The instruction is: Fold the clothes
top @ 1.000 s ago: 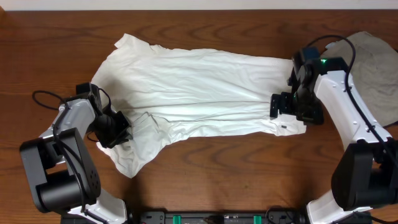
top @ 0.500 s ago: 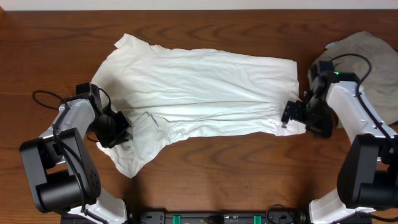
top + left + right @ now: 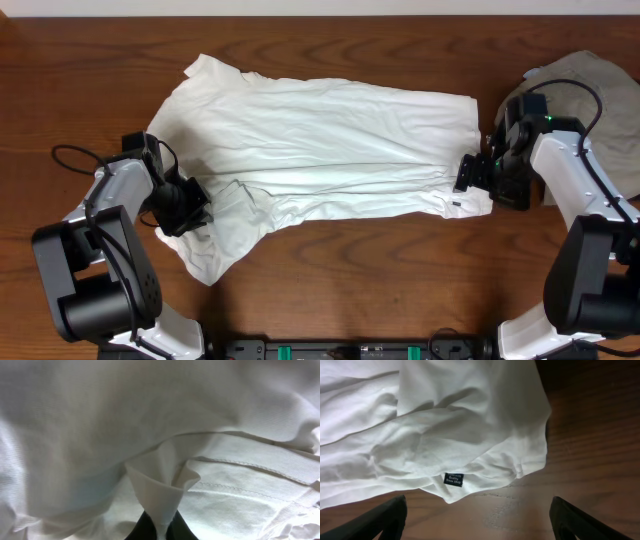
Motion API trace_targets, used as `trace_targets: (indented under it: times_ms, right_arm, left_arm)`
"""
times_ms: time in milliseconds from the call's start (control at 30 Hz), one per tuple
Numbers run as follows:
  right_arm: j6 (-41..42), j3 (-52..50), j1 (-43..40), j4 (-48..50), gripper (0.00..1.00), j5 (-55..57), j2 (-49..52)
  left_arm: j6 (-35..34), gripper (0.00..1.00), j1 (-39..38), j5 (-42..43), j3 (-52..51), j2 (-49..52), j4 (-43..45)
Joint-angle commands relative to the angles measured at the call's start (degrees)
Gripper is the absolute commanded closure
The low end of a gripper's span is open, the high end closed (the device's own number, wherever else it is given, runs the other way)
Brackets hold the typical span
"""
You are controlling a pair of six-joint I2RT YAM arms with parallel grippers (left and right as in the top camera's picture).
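Observation:
A white T-shirt (image 3: 320,150) lies spread across the wooden table, hem to the right, sleeves to the left. My left gripper (image 3: 190,212) is shut on a pinch of the shirt's fabric (image 3: 161,505) at its lower left sleeve area. My right gripper (image 3: 478,182) is open and empty, just above the table at the shirt's lower right corner. In the right wrist view the hem corner with a small dark label (image 3: 453,479) lies between and ahead of the spread fingers (image 3: 480,520).
A grey garment (image 3: 590,110) lies heaped at the right edge of the table (image 3: 380,270), behind my right arm. A cable (image 3: 70,155) loops beside my left arm.
My right gripper moved a little to the right and came down toward the shirt's lower right corner. The left arm and the shirt have not moved.

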Motion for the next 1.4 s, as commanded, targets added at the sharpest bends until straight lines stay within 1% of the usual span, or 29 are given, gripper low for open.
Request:
trace_targets:
  times_ms: [0, 167, 267, 367, 433, 500, 633, 733, 833, 900, 1000, 1033, 1100, 1167, 1200, 1367]
  right_arm:
    - [1.64, -0.24, -0.39, 0.44, 0.10, 0.74, -0.70]
    - [2.38, -0.24, -0.39, 1.05, 0.08, 2.12, -0.70]
    - [2.38, -0.24, -0.39, 0.96, 0.07, 6.01, -0.70]
    - [2.84, -0.24, -0.44, 0.83, 0.04, 9.46, -0.70]
    - [3.26, -0.24, -0.57, 0.92, 0.01, 9.40, -0.70]
    - [3.04, -0.26, -0.59, 1.16, 0.01, 9.44, -0.70]
    - [0.09, -0.26, -0.61, 3.54, 0.01, 8.68, -0.70]
    - [-3.58, -0.26, -0.63, 5.88, 0.01, 6.34, -0.70]
    - [-5.95, -0.31, -0.81, 7.98, 0.04, 5.92, -0.59]
    - [-6.82, -0.31, -1.01, 8.72, 0.08, 5.92, -0.44]
    - [-7.72, -0.35, -1.77, 8.96, 0.17, 5.22, -0.13]
    - [-8.26, -0.35, -1.97, 8.92, 0.18, 4.46, -0.04]
    - [-9.29, -0.48, -2.51, 8.83, 0.28, 2.67, 0.17]
    - [-9.29, -0.98, -2.82, 9.03, 0.34, 2.47, 0.17]
    - [-9.27, -1.33, -2.95, 9.05, 0.36, 2.47, 0.17]
    - [-9.25, -4.76, -3.06, 10.86, 0.36, 0.96, 0.20]
  left_arm:
    - [0.96, 0.94, 0.00, -0.72, -0.44, 0.35, 0.17]
    - [0.94, 0.94, 0.00, -0.70, -0.44, 0.35, 1.11]
    - [0.94, 0.94, 0.00, -0.70, -0.44, 0.35, 1.42]
    - [0.96, 0.94, 0.00, -0.70, -0.44, 0.35, 1.46]
    - [1.25, 0.94, 0.00, -0.70, -0.44, 0.35, 1.51]
    - [2.27, 0.94, 0.00, -0.70, -0.44, 0.35, 1.68]
    - [2.27, 0.94, 0.00, -0.70, -0.44, 0.35, 1.90]
    - [2.25, 0.94, 0.00, -0.70, -0.44, 0.35, 2.38]
    - [2.23, 0.94, 0.00, -0.68, -0.44, 0.35, 2.75]
    - [2.23, 0.94, 0.00, -0.70, -0.44, 0.35, 2.97]
    - [2.23, 0.94, 0.00, -0.68, -0.44, 0.35, 3.54]
    - [2.23, 0.94, 0.00, -0.68, -0.44, 0.35, 3.72]
    - [2.21, 0.94, 0.00, -0.66, -0.44, 0.35, 4.02]
    - [2.21, 0.94, 0.00, -0.66, -0.44, 0.35, 4.04]
    - [2.23, 0.94, 0.00, -0.66, -0.44, 0.35, 4.04]
    - [2.23, 0.94, 0.00, -0.68, -0.44, 0.35, 4.04]
